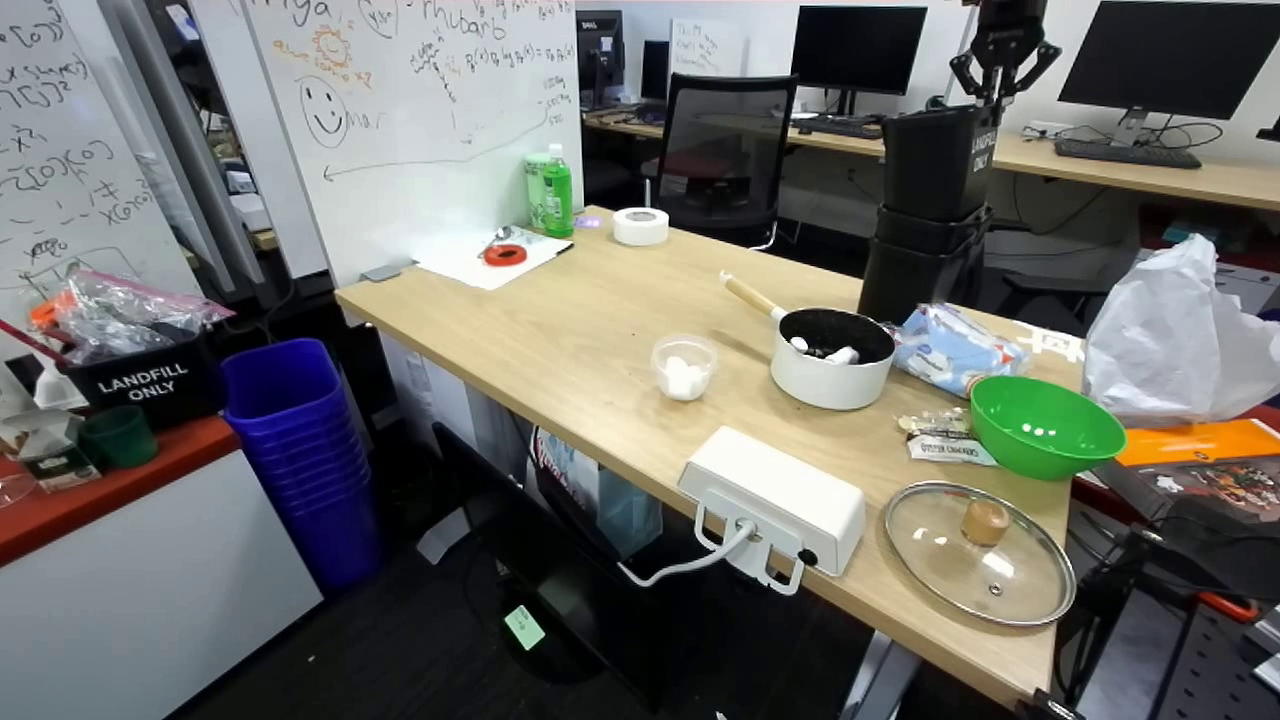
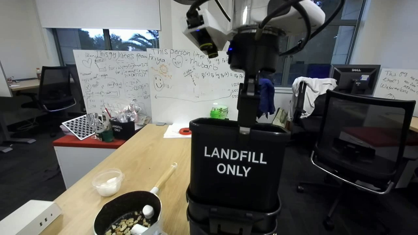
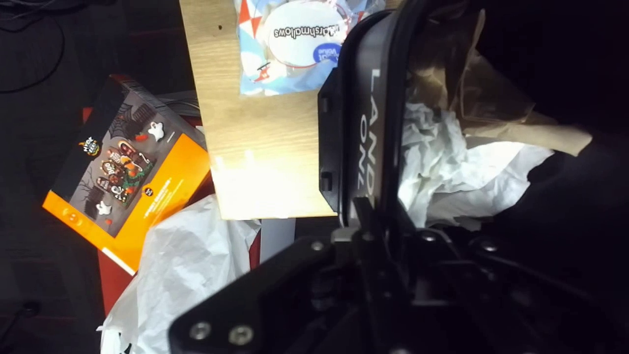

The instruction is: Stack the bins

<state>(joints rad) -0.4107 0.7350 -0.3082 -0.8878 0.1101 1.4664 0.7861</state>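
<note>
Pinching top bin [image 2: 235,187] by rim with claw [image 2: 245,129] all but closed | seen partly inside lower bin [image 2: 200,208]; cannot count bins beneath | counted on surface [image 1: 560,320]: 1 pot [image 1: 830,385], 2 bowls [image 1: 1037,460], 1 lid [image 1: 980,555]

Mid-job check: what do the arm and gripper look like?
The arm shows white and shiny silver casing, with black cables looping beside it. Its wrist is a black cylinder with a blue light; next to that is a white boxy housing with yellow-green rings on its dark front. The gripper is black, with hinged links and silver screws.
</note>
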